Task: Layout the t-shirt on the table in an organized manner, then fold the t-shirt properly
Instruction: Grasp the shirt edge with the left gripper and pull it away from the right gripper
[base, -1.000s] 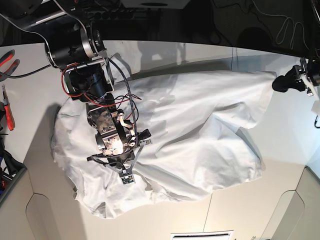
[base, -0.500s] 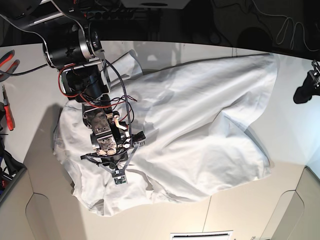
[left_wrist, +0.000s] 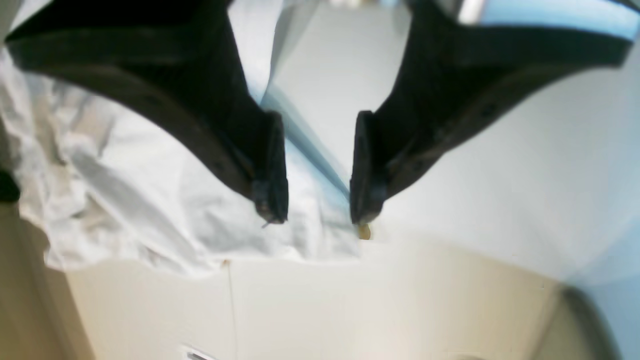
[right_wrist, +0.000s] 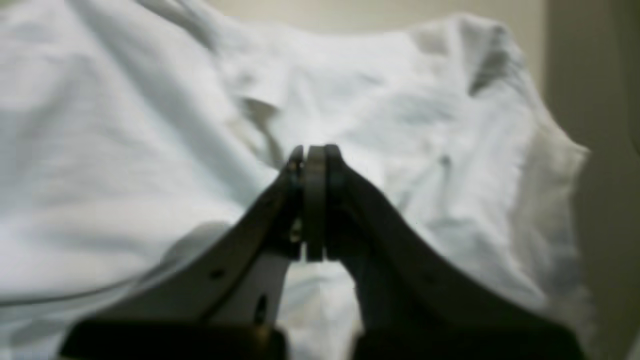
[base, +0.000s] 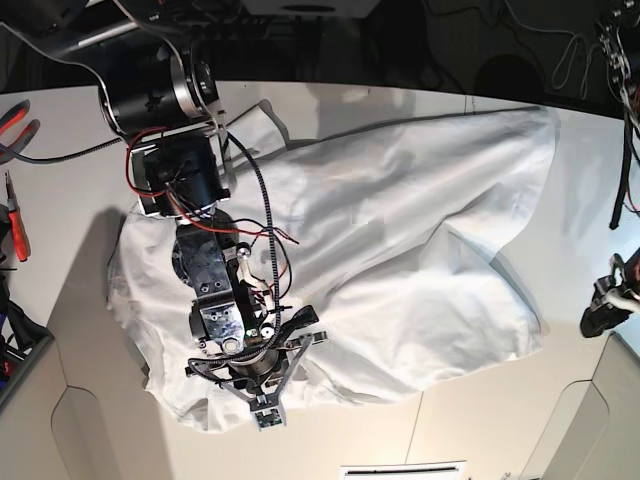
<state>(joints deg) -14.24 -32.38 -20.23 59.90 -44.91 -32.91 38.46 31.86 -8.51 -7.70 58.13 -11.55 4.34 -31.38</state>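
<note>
The white t-shirt (base: 400, 250) lies spread and wrinkled over the table (base: 70, 260), its wide end reaching the far right. My right gripper (base: 257, 388) hangs over the shirt's near left part. In the right wrist view the right gripper (right_wrist: 310, 160) is shut above the cloth (right_wrist: 125, 125), and no cloth shows between the pads. My left gripper (base: 598, 320) is at the right edge, off the shirt. In the left wrist view the left gripper (left_wrist: 317, 215) is open with nothing between its fingers. The shirt's edge (left_wrist: 150, 200) lies below it to the left.
Red-handled pliers (base: 16, 215) lie at the table's left edge. Dark cables hang along the back and at the far right (base: 625, 150). A thin seam (base: 415, 425) runs to the front edge beside a white label (base: 405, 470).
My left gripper opened, let go of the shirt's right corner and moved toward the near right edge. The corner now lies on the table. My right arm slid toward the front edge.
</note>
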